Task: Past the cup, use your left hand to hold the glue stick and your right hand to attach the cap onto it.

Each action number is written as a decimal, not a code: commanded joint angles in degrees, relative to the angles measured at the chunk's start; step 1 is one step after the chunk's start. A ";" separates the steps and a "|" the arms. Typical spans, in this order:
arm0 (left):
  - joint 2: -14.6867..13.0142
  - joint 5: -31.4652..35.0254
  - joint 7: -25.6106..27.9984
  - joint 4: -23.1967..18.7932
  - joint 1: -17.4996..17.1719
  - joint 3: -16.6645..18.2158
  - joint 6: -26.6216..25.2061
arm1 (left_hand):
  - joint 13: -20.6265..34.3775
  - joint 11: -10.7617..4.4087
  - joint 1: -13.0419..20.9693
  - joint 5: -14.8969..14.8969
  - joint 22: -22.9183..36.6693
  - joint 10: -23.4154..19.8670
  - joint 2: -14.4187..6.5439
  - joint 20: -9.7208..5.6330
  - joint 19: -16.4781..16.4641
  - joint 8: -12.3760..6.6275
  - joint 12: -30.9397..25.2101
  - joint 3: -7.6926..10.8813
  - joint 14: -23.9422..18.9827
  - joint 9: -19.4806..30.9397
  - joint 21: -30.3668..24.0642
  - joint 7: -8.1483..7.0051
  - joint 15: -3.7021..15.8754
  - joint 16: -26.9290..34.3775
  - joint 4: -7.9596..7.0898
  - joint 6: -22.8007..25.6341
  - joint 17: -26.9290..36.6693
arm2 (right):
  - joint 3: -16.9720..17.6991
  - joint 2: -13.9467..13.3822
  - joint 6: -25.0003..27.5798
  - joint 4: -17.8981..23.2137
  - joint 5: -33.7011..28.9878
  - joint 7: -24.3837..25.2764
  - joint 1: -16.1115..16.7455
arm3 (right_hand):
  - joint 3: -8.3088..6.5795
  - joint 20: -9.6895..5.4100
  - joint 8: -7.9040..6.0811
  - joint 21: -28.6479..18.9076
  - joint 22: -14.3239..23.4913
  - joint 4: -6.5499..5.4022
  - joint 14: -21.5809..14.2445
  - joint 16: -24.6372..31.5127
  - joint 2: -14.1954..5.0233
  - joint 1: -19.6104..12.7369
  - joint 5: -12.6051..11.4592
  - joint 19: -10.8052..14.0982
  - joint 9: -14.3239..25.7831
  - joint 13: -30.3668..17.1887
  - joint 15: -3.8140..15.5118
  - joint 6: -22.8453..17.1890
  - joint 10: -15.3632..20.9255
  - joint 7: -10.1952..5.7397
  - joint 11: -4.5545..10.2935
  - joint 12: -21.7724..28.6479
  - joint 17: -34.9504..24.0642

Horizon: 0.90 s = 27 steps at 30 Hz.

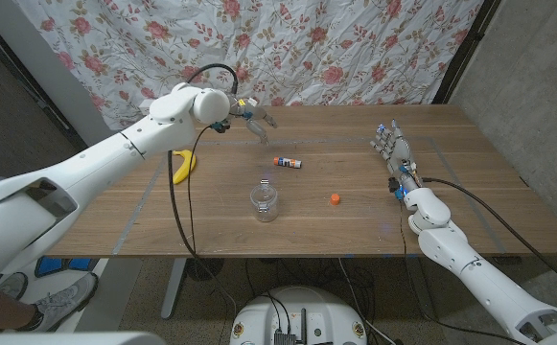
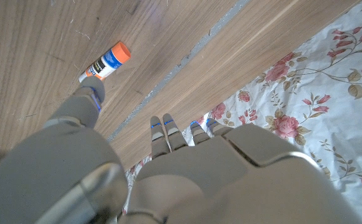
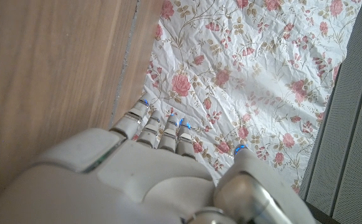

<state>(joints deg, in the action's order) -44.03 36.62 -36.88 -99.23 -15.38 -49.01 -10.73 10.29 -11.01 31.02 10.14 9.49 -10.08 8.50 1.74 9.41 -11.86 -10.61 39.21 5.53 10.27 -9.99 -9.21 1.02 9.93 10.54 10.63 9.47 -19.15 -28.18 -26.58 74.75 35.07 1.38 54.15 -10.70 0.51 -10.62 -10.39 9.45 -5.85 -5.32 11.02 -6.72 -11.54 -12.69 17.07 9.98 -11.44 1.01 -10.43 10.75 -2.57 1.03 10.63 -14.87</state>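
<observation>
Orange-capped at one end, the glue stick (image 1: 289, 163) is lying on the wooden worktop (image 1: 355, 230) past the clear cup (image 1: 265, 202), a separate loose cap (image 1: 336, 199) nearby. Left hand (image 1: 251, 119) is hovering, fingers apart, empty; right hand (image 1: 390, 147) is waiting, fingers extended, empty.

The head view looks steeply down from above the near edge over the whole wooden table (image 1: 355, 230), facing the floral cloth (image 1: 355, 48) hung behind it. The left wrist view sits close behind the left hand (image 2: 187, 168), turned, looking across the tabletop to the glue stick (image 2: 106, 62), which the head view shares. The right wrist view looks along the right hand (image 3: 149, 168) at the same cloth.
</observation>
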 commanded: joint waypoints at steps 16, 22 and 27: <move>6.52 9.78 1.58 3.42 -1.33 -3.29 -1.77 | 0.11 -0.63 2.78 -0.10 0.06 -3.06 0.53 1.57 -0.98 -0.79 -1.01 -0.56 -1.26 0.17 -0.66 0.44 0.49 0.79 0.11 1.11 0.23 | 0.09 0.18 -0.07 -0.81 0.79 -0.90 -0.10 | -0.54 0.26 -0.21 -0.21 0.12 0.27 0.08 0.38 -0.08 0.61 -0.23 -0.12 0.21 0.19 -0.21 -0.42 0.31 0.03 0.23 0.38 0.35; 7.26 9.62 3.00 4.52 -1.76 -3.57 -1.69 | 0.13 -1.01 3.40 -0.12 0.05 -3.99 0.55 1.78 -1.41 -0.84 -1.19 -0.64 -1.86 0.16 -0.74 0.42 0.64 0.90 0.11 1.14 0.22 | 0.28 -0.08 0.27 -0.64 1.13 -1.10 -0.11 | -0.60 0.26 -0.21 -0.23 0.12 0.30 0.10 0.41 -0.10 0.72 -0.22 -0.10 0.21 0.23 -0.18 -0.43 0.30 -0.06 0.25 0.38 0.46; 7.73 10.19 4.53 5.23 -2.08 -4.09 -1.86 | 0.15 -1.10 4.29 -0.15 0.05 -4.38 0.57 2.29 -1.31 -1.12 -1.08 -0.77 -2.15 0.16 -0.60 0.52 0.47 0.84 0.09 1.68 0.21 | 0.45 -0.22 0.40 -0.37 1.17 -0.83 0.04 | -0.65 0.26 -0.22 -0.23 0.12 0.32 0.11 0.44 -0.10 0.81 -0.22 -0.12 0.21 0.26 -0.16 -0.46 0.30 -0.16 0.27 0.39 0.55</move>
<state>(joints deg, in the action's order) -37.77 45.57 -34.85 -95.43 -16.72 -52.10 -12.10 10.28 -12.11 34.49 10.14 9.33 -13.65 8.96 3.43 7.80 -12.58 -11.26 38.67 3.77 10.26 -10.43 -8.80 1.74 10.61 10.63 11.48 9.46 -19.02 -28.20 -26.55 74.23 35.90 0.53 54.13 -10.86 0.51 -10.62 -10.39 9.45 -5.69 -5.32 11.25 -7.18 -11.09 -12.69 17.07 9.98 -11.19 1.01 -10.43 10.74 -2.57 1.03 10.63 -14.36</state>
